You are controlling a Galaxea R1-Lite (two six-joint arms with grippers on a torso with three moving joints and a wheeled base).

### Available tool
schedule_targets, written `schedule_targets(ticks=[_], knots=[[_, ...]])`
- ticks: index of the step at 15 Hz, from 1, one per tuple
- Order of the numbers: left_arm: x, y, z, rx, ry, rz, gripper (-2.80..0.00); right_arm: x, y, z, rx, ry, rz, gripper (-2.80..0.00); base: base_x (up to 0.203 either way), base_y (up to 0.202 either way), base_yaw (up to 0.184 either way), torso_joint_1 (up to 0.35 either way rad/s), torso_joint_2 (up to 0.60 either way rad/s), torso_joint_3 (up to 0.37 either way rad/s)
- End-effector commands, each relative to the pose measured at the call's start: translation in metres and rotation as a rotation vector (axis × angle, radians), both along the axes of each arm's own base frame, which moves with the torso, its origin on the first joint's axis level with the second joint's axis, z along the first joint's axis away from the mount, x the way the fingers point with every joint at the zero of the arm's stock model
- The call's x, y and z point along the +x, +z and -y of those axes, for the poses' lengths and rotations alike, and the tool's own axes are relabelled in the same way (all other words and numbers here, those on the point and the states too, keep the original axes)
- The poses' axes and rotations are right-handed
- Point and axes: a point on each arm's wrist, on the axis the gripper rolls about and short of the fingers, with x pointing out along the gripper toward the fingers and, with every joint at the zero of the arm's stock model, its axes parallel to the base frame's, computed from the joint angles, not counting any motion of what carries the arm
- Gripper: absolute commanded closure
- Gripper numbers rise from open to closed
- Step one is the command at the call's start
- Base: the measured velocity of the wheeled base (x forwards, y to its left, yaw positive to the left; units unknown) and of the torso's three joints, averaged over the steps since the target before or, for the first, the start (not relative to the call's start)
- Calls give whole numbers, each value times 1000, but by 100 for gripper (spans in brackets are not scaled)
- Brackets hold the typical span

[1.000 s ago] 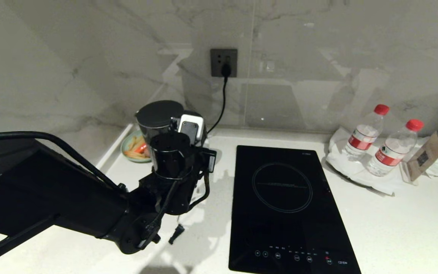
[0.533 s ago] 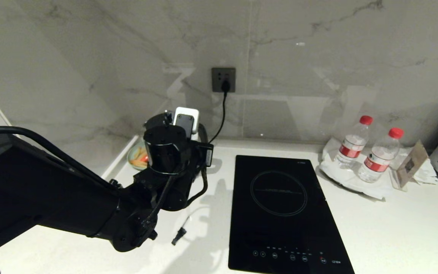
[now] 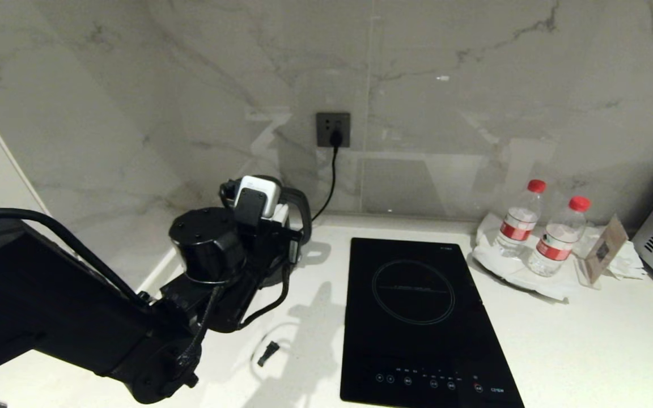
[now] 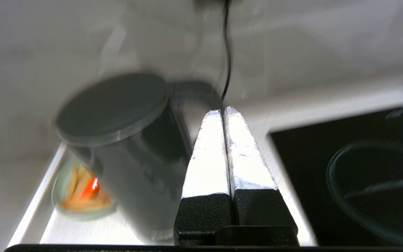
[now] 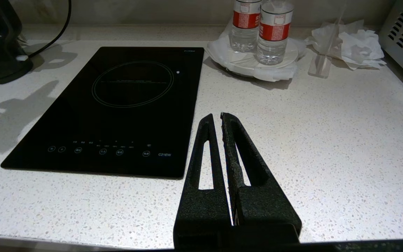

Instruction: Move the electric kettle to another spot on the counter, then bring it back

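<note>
Left gripper (image 4: 222,111) first: from my seat I read its two foil-wrapped fingers (image 4: 206,157) pressed flat together with nothing between them, so it is clenched and empty. In the left wrist view the electric kettle (image 4: 124,140) sits just beside those fingers, at about nine o'clock from them, its flat round lid tilted toward the lens and its loop handle arching over toward the fingertips; I cannot tell whether the tips touch the handle. A small green dish of orange and yellow food (image 4: 79,196) shows past the kettle's far side.

On the head camera the left arm (image 3: 134,317) comes in from eight o'clock and covers most of the kettle (image 3: 301,211); only the handle loop peeks out beside the wrist, at the back of the counter (image 3: 587,340), near the wall. A black cord runs up from there to the wall socket (image 3: 333,129). The induction hob (image 3: 417,317) lies at three o'clock from the kettle, well clear of it. Two water bottles (image 3: 536,235) stand on a white plate at the counter's two o'clock corner, with crumpled tissue beside them.

My right gripper (image 5: 219,117) hangs over the bare counter by the hob's front corner, fingers closed on nothing, well apart from the kettle.
</note>
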Motion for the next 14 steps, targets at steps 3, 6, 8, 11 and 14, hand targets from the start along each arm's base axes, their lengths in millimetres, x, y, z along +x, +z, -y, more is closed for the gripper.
schedule_targets(ticks=[3,6,8,11,14], knots=[[-29,41,-28,-52,28,63,0,0,0,0,0,0,0,0,0,0,0,0,0,0],[-76,73,-63,-83,43,70,0,0,0,0,0,0,0,0,0,0,0,0,0,0],[-112,82,-93,-80,96,27,0,0,0,0,0,0,0,0,0,0,0,0,0,0],[-163,88,-148,-57,322,-46,0,0,0,0,0,0,0,0,0,0,0,0,0,0],[-223,87,-190,-85,537,-21,0,0,0,0,0,0,0,0,0,0,0,0,0,0]])
